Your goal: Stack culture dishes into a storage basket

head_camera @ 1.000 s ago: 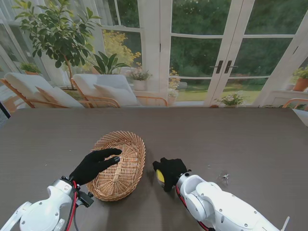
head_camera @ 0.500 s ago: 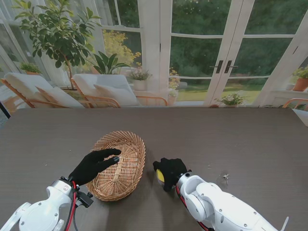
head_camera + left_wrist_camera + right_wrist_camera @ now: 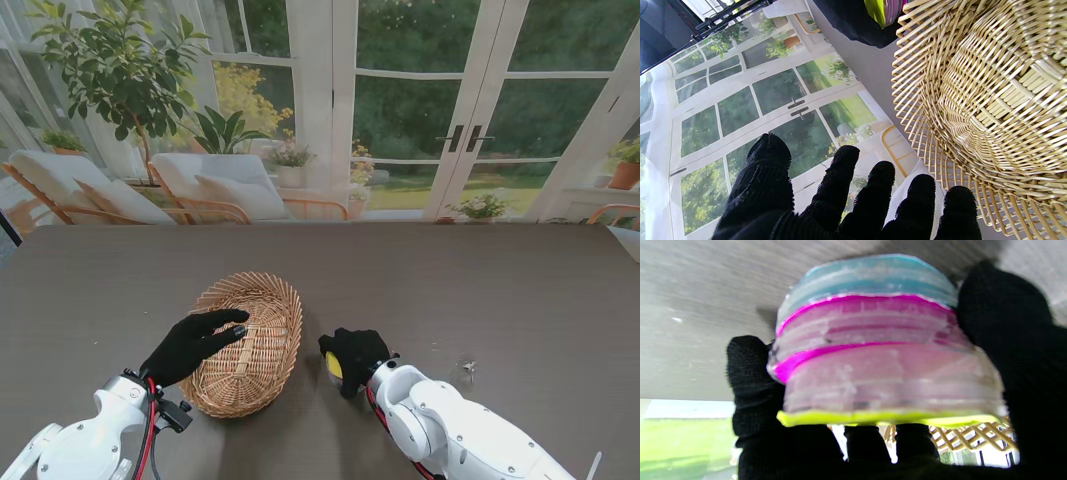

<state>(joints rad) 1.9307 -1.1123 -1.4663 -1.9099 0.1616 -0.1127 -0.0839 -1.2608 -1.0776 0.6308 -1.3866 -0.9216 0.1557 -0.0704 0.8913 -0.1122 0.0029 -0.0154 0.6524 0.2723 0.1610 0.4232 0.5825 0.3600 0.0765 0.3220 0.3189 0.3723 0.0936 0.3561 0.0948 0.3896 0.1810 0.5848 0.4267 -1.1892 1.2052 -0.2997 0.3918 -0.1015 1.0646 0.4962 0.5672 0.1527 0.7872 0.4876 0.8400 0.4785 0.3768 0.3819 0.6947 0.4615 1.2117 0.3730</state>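
An oval wicker basket (image 3: 248, 342) lies on the dark table (image 3: 480, 290) near me, left of centre; its weave (image 3: 990, 100) fills the right part of the left wrist view and it holds nothing I can see. My left hand (image 3: 192, 342), black-gloved with fingers (image 3: 840, 176) spread, hovers over the basket's left rim holding nothing. My right hand (image 3: 352, 358) sits just right of the basket, shut on a stack of culture dishes (image 3: 880, 350): blue, magenta, clear pink and yellow-green layers. A yellow edge of the stack (image 3: 332, 366) shows under the glove.
A small clear object (image 3: 463, 371) lies on the table to the right of my right arm. Beyond the far table edge are glass doors, chairs and plants.
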